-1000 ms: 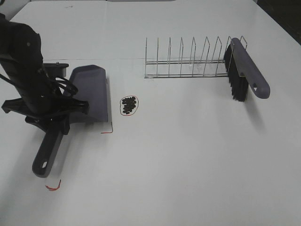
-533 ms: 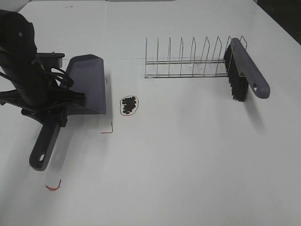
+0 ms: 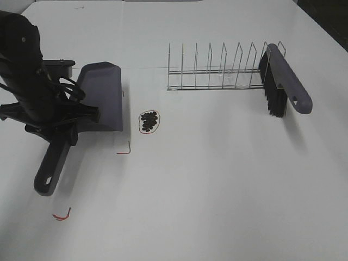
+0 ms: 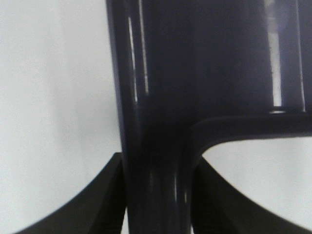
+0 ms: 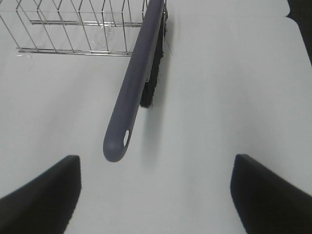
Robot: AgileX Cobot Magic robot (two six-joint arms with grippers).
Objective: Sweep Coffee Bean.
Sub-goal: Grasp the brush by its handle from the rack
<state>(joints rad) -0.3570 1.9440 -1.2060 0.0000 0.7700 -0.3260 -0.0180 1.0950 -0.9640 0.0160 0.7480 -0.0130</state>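
Coffee bean [image 3: 149, 122] heap: on white table [image 3: 217, 190], ringed by red string loop [image 3: 140, 122], just beside dustpan [image 3: 103, 100] lip. Left wrist view gives the grip detail: left gripper [image 4: 156, 195] clamped tight on the dustpan handle. Right gripper [image 5: 156, 190] appears only in right wrist view: jaws wide, empty, facing brush [image 5: 134, 92] leaning on wire rack [image 5: 73, 29].

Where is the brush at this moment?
In the exterior high view, the brush is on the right, at the right end of the wire rack.
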